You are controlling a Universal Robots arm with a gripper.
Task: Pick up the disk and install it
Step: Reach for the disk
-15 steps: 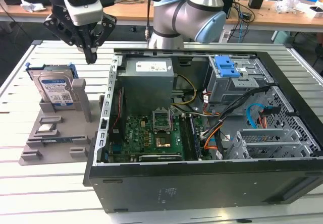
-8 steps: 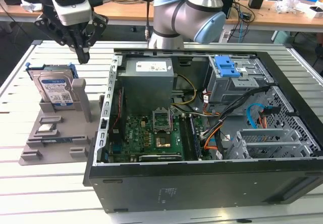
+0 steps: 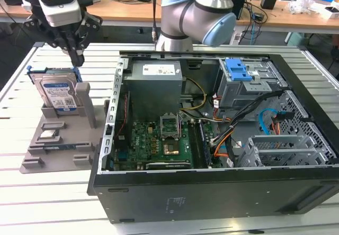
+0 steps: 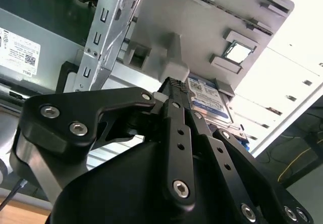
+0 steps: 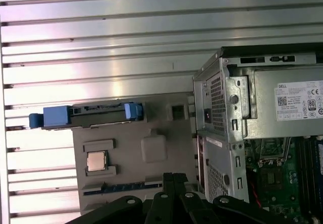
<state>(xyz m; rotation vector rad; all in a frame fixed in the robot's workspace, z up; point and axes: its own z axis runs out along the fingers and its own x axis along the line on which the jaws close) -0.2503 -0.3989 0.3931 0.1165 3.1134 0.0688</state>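
Disk: stands on its edge in the grey holder, at the exterior view's left of the open computer case.
Jaws: closed together, nothing between them, just above the disk.
Desk: slatted metal, carries the holder and the case.

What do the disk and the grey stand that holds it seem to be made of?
The disk: likely metal, silvery edge, with a paper-like blue-white label and blue plastic-looking bracket. The grey stand: probably plastic, matte, uniform grey.
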